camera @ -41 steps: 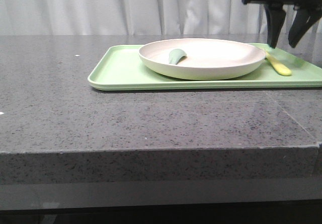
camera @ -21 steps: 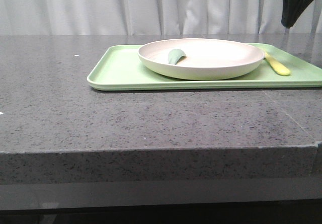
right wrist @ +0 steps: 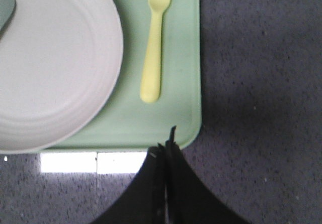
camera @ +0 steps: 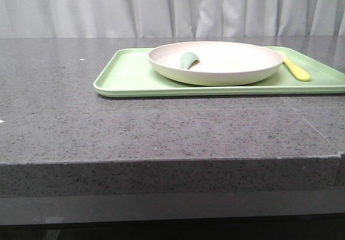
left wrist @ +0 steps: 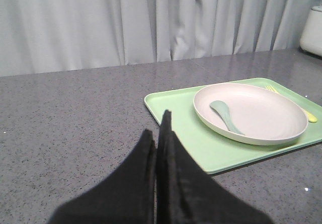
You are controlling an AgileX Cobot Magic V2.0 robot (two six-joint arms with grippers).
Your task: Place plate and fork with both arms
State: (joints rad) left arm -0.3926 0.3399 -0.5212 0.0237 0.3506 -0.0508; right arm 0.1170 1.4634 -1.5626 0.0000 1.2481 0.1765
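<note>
The cream-white plate [camera: 226, 67] rests on a light-green tray [camera: 129, 78] at the back of the grey counter. The pale yellow fork [camera: 296, 70] lies on the tray just right of the plate, apart from it. Neither gripper shows in the front view. In the left wrist view my left gripper [left wrist: 158, 128] is shut and empty, over bare counter left of the tray [left wrist: 176, 113], with the plate [left wrist: 261, 116] beyond. In the right wrist view my right gripper [right wrist: 168, 141] is shut and empty, high above the tray's corner [right wrist: 186, 118], off the fork's [right wrist: 153, 48] handle end.
A greyish-green spoon [camera: 187, 60] lies inside the plate on its left side. The counter's front edge [camera: 161, 162] runs across the front view. White curtains hang behind. A white appliance [left wrist: 312, 30] stands at the far right of the counter.
My right gripper, open above the fork a second ago, has risen out of the front view. Plate, fork, spoon and tray have not moved.
</note>
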